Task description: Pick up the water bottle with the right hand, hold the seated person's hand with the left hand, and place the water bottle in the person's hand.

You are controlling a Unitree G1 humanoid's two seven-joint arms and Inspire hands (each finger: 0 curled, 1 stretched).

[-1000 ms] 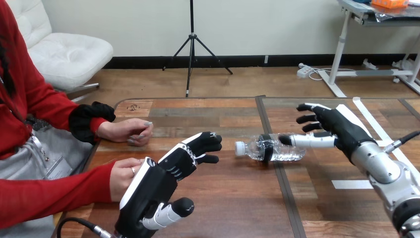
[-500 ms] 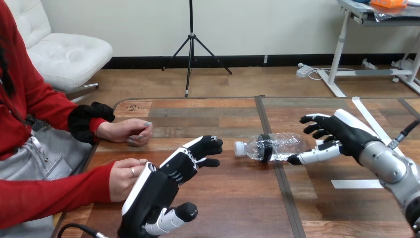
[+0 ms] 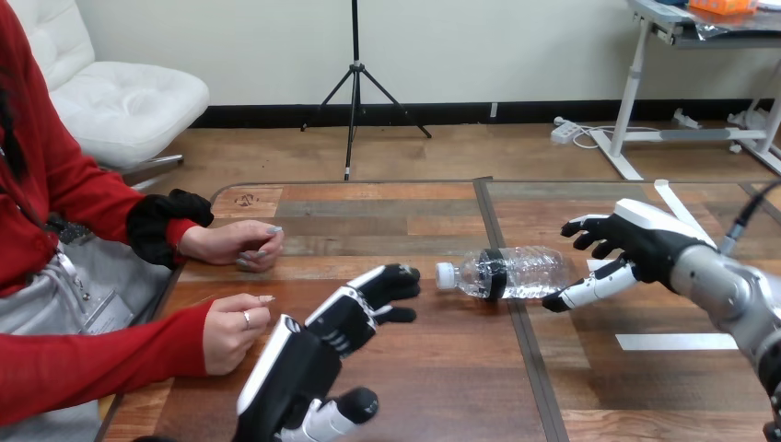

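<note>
Right hand (image 3: pixel 645 241) hangs open at the base end of the bottle (image 3: pixel 516 272), which lies on its side mid-counter (image 3: pixel 414 387), long axis left to right, cap toward the left edge. Left hand (image 3: pixel 313 354), also open, is farther from the bottle, just beside the person's hand (image 3: pixel 230 331). Earlier the right thumb lay across the bottle's base; now it has dropped to the bottle's near side.

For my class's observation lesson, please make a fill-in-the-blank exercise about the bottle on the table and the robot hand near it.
The clear plastic water bottle lies on its ____ on the wooden table. Its white cap points toward the seated ____. The black-and-white right hand, beside the bottle's base, holds ____.
Missing words: side; person; nothing.
</note>
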